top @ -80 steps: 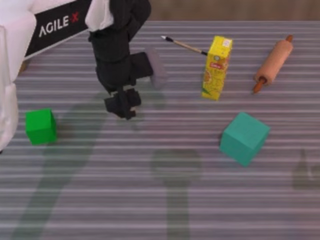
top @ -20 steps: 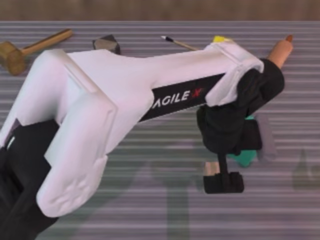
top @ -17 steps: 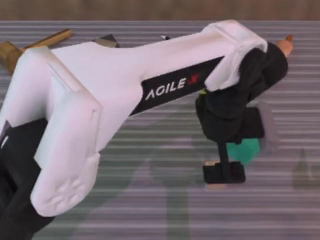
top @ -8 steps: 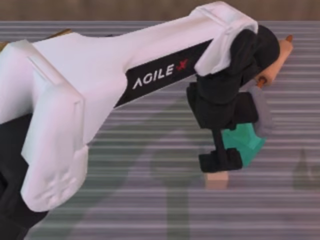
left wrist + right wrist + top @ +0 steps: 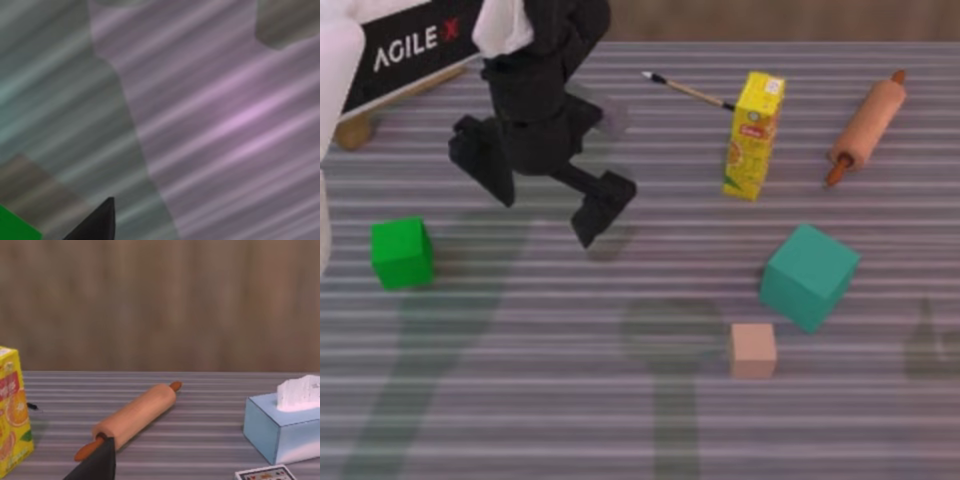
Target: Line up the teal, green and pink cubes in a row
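Observation:
The large teal cube sits right of centre, turned at an angle. The small pink cube rests on the table just below and left of it, a small gap apart. Far away at the left edge stands the green cube, a corner of which also shows in the left wrist view. My left gripper hangs open and empty above the table's upper left, between the green cube and the table's centre. One dark finger shows in its wrist view. My right arm is outside the top view, with one finger in its own wrist view.
A yellow juice carton stands upright behind the teal cube. A rolling pin lies at the back right, a paintbrush at the back centre. The right wrist view adds a blue tissue box and a card deck.
My left arm reached across beside the teal cube with the pink cube, let it go there, and has swung back to the upper left. The green and teal cubes stay put.

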Available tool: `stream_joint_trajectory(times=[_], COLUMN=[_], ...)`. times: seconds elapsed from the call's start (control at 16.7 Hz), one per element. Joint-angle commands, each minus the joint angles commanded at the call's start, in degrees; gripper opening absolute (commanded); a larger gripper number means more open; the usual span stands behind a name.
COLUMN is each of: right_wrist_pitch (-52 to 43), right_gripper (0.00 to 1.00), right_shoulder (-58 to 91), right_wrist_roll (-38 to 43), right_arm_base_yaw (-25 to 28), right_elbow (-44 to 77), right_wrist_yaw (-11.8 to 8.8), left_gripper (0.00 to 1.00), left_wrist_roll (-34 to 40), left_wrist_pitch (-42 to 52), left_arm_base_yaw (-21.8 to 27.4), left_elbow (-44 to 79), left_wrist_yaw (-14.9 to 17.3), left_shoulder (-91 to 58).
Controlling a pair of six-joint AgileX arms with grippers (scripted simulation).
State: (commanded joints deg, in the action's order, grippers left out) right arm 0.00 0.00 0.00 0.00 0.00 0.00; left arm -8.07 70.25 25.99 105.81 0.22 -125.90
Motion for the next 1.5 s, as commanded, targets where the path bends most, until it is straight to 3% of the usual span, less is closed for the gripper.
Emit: stream_joint_trajectory(times=[0.3,0.48,0.9,1.5], right_wrist_pitch=[0.0,0.0,0.0,0.0], right_gripper=[1.0,1.0,1.0,1.0], right_shoulder=[0.0,0.0,0.0,0.0], right_wrist_roll=[0.0,0.0,0.0,0.0], right_arm_base_yaw=[0.0,0.0,0.0,0.0], right_elbow=[0.0,0.0,0.0,0.0], right_wrist_yaw=[0.0,0.0,0.0,0.0], left_gripper=[1.0,1.0,1.0,1.0], left_wrist_roll=[18.73,23.46,23.75,23.61], left_wrist_pitch=[-3.61,-5.13,-6.07,-23.02], left_arm_base_yaw=[-17.0,-21.71,-21.95,-22.15], left_elbow=[-9.43,-12.4,-13.06,-23.51], left_wrist_yaw=[-0.16,-0.12,-0.13,-0.05], left_shoulder=[5.35,7.53,7.18,0.84])
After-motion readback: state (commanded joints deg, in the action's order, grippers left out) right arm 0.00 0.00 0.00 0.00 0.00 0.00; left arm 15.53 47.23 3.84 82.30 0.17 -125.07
